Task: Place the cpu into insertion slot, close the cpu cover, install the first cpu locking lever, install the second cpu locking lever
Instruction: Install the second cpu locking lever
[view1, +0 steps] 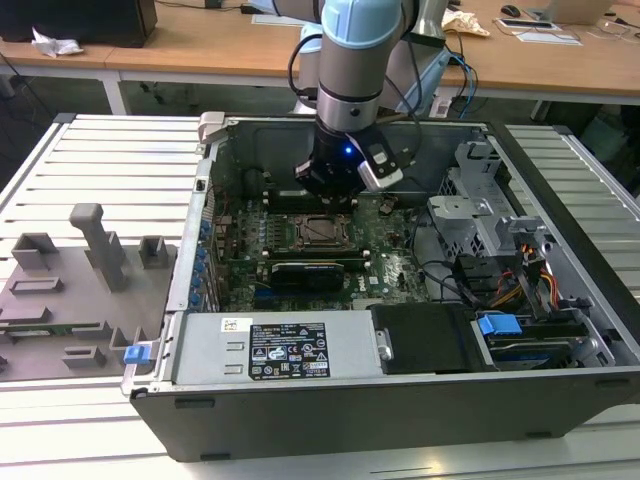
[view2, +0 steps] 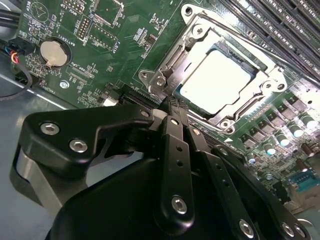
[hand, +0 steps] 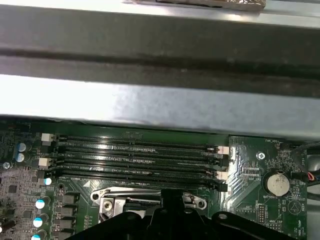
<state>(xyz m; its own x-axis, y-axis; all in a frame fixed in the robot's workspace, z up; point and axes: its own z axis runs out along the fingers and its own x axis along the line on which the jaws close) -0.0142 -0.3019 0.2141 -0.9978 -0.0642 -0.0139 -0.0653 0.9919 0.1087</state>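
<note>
The cpu (view2: 220, 82), a pale square chip, lies flat in the socket on the green motherboard (view2: 115, 30); it is also seen in the exterior view (view1: 322, 232). The grey metal cpu cover (view2: 199, 34) lies down around it, and the chip shows through its square opening. My gripper (view2: 170, 102) has its two black fingers (view2: 176, 131) pressed together, shut, with the tips at the socket's metal edge, beside one corner of the cover. In the exterior view the gripper (view1: 335, 203) hangs just beyond the socket's far side. The first wrist view shows the cover's edge (hand: 150, 196).
The open computer case (view1: 215, 190) walls in the board. Memory slots (hand: 140, 155) run beside the socket and a coin battery (view2: 53, 53) lies nearby. A drive cage (view1: 480, 200) and cables (view1: 520, 280) are on the exterior view's right, and a grey fixture tray (view1: 70, 290) on its left.
</note>
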